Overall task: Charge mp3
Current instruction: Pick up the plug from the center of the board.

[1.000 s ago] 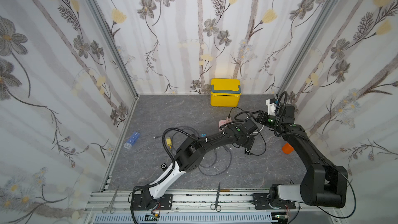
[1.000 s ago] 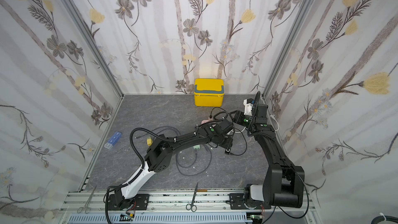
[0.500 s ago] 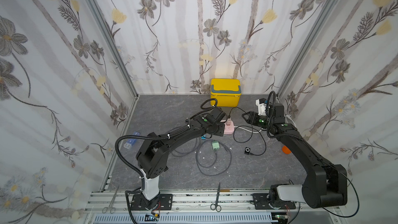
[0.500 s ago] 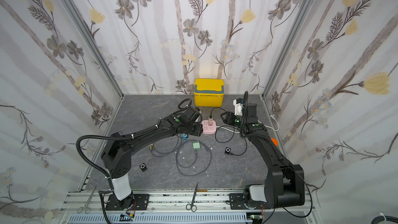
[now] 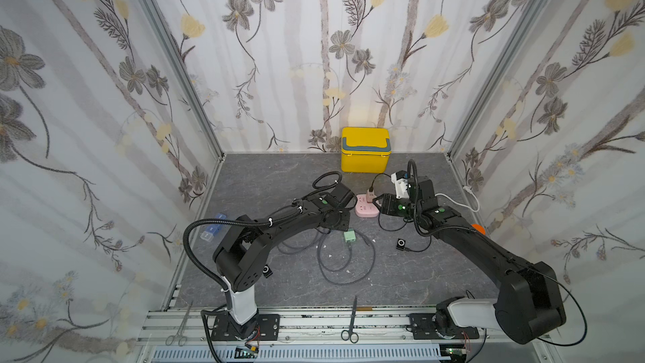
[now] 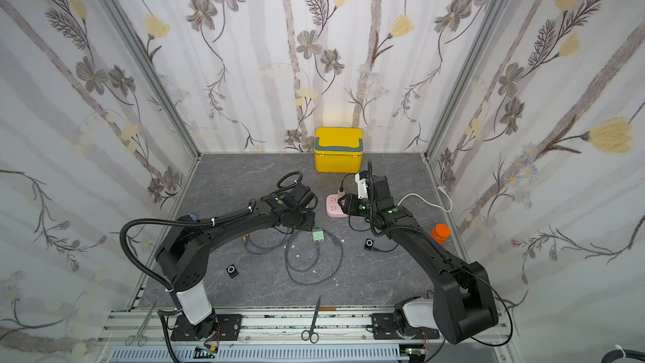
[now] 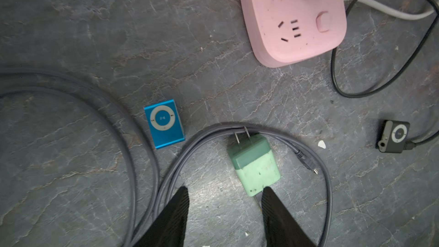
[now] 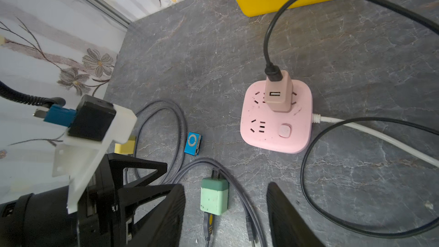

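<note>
Wrist cameras reveal small blue metal mp3 player (image 7: 164, 124) lying flat beside mint-green plug-in charger (image 7: 255, 165), hidden under left arm (image 5: 286, 221) in both top views; left gripper (image 7: 225, 188), right gripper (image 8: 225, 184) both spread, empty.

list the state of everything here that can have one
pink power strip, beige adapter plugged in
green charger, unplugged, lying on the floor
blue mp3, no cable attached
black mp3, cable plugged in
yellow box, lid shut
left gripper, open, empty
right gripper, open, empty
</note>
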